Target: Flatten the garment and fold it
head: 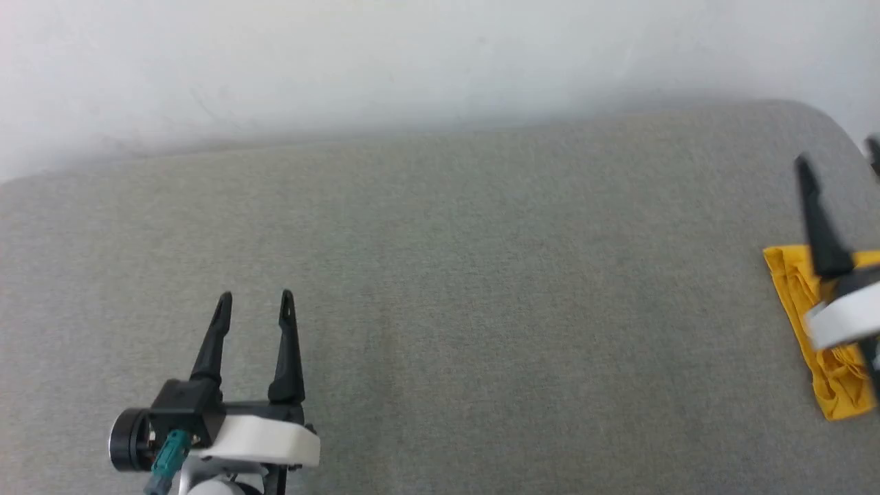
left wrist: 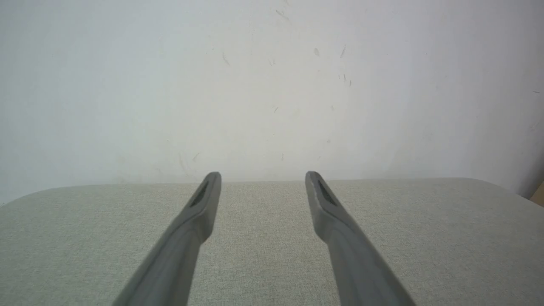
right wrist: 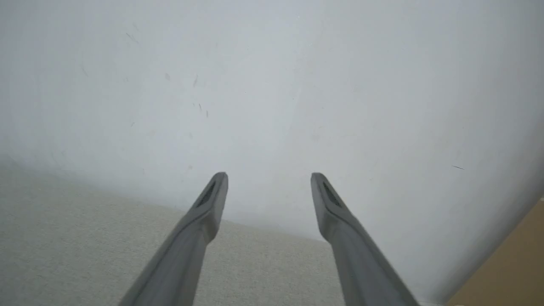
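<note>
The yellow garment (head: 801, 302) lies bunched into a narrow folded strip at the right edge of the head view, on the grey padded table (head: 481, 275); most of it is cut off by the frame. My right gripper (head: 839, 158) hovers over it, open, with nothing between its fingers (right wrist: 208, 204). My left gripper (head: 256, 297) stands open at the lower left, far from the garment, above bare table. In the left wrist view its fingers (left wrist: 204, 199) are spread and empty, pointing toward the wall.
A white wall (head: 412, 55) runs along the table's far edge. The table's rounded far right corner (head: 825, 117) lies just beyond the right gripper. A tan board-like surface shows past the table's edge in the right wrist view.
</note>
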### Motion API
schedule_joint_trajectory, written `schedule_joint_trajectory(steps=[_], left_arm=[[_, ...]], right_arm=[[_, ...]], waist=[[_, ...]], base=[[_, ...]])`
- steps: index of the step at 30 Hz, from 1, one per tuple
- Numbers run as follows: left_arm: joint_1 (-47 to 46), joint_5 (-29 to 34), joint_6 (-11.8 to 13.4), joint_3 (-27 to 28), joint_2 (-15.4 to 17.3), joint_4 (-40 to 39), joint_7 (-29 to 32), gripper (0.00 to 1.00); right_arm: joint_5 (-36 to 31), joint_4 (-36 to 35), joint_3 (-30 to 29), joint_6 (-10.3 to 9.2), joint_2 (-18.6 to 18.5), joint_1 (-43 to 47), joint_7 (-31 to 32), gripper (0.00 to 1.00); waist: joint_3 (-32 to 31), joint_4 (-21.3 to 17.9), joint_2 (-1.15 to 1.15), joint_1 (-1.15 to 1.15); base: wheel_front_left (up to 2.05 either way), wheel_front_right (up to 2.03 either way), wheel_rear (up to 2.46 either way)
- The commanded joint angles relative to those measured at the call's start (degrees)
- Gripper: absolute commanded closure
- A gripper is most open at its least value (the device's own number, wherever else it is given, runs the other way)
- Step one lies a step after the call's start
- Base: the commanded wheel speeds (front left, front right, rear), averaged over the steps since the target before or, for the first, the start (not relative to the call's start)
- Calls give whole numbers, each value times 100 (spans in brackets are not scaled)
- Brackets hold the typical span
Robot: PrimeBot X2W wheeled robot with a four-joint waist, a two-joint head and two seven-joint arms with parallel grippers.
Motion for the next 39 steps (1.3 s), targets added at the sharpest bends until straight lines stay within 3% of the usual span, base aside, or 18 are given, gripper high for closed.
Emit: schedule_joint_trajectory(steps=[1,7,17,24,39], left_arm=[[84,8,29,28,-14,6,-27,0],[303,-14,274,117,-32,63,-27,0],[501,52,297,-109,-30,323,-27,0],[492,106,247,-109,32,478,-27,0],[508,-43,269,-44,6,533,-27,0]], right_arm=[[-49,-92,-56,-13,199,178,-39,0],[63,-383,-148,-13,1106,1038,-68,0],[-425,-2,-108,-13,1910,1878,-576,0],[-767,259,-8,-13,2095,2036,-771,0],[-802,241,-210,-13,2145,1960,-853,0]], waist=[[-236,216,0,1],[-386,374,0,1],[-535,531,0,1],[-554,557,0,1],[-534,551,0,1]], base=[[0,0,0],[0,0,0],[0,0,0],[0,0,0],[0,0,0]])
